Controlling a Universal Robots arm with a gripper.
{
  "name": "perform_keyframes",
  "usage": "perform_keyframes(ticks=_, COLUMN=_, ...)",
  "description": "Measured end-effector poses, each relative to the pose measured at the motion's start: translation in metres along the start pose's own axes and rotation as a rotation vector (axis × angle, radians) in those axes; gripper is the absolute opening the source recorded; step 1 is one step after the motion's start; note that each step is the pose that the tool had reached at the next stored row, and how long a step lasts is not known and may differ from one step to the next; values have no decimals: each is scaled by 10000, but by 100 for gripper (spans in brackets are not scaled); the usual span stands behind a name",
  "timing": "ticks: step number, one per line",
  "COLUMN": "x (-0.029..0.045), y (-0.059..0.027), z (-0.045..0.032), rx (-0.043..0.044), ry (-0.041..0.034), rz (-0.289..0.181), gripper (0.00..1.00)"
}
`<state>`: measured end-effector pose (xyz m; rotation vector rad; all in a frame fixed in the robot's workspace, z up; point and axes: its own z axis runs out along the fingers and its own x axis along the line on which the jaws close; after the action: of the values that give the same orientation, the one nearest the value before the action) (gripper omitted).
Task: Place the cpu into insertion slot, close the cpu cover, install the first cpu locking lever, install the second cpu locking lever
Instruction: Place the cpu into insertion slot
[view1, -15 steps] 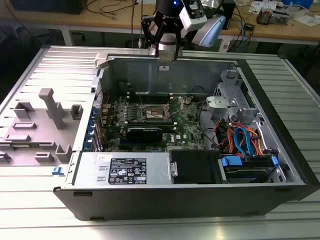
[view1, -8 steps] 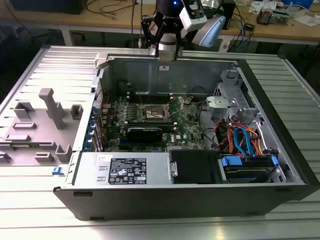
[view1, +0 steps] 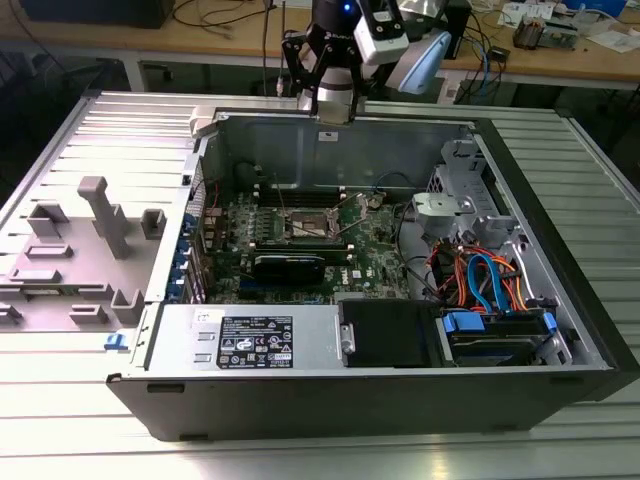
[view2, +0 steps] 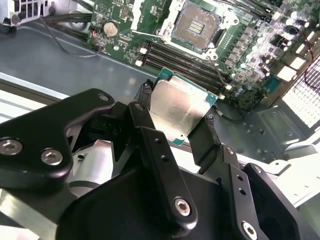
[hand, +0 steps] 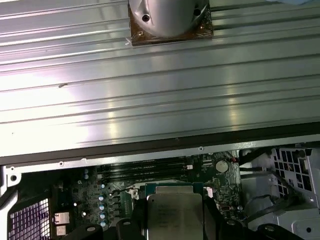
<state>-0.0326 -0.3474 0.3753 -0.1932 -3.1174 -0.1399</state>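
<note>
While the wide ribbed grey metal table (view1: 560, 440) carries it, the big black steel computer case (view1: 400, 400) lies on its side with its panel off and its inside showing. On the exterior view's left, pale grey plastic fixture blocks (view1: 105, 215) stand on the table beside the case. The green motherboard (view1: 370, 260) lies flat on the case floor. In the exterior view the robot arm (view1: 340, 50) hangs over the case's far wall.

The black two-fingered gripper (view2: 178, 105) is closed on the small flat square cpu with a shiny silver metal top (view2: 182, 112). The jaws stand only as far apart as the chip is wide. One black finger (view2: 146, 92) presses one edge and the other presses the opposite edge, so the chip sits squarely between them with its silver face towards the camera in both wrist views.

The cpu is in the air, clear of the board. In the second wrist view, the square insertion slot (view2: 200, 25) lies uncovered past the long black memory sticks (view2: 185, 57), well apart from the held chip, with its field of contacts showing.
</note>
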Motion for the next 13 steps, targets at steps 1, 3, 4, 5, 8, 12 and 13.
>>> perform_keyframes(ticks=1, x=0, y=-1, z=1, rx=-2, ry=-3, rz=71, gripper=55)
perform_keyframes(ticks=3, x=0, y=-3, z=3, rx=-5, ry=-11, rz=176, gripper=55)
perform_keyframes(ticks=4, x=0, y=-5, z=2, rx=-6, ry=-13, rz=204, gripper=55)
perform_keyframes(ticks=5, x=0, y=-6, z=2, rx=-6, ry=-14, rz=214, gripper=55)
perform_keyframes(ticks=8, x=-1, y=-6, z=2, rx=-4, ry=-14, rz=221, gripper=55)
perform_keyframes(ticks=12, x=-1, y=-7, z=2, rx=-5, ry=-15, rz=227, gripper=55)
perform_keyframes(ticks=13, x=-1, y=-6, z=2, rx=-5, ry=-15, rz=227, gripper=55)
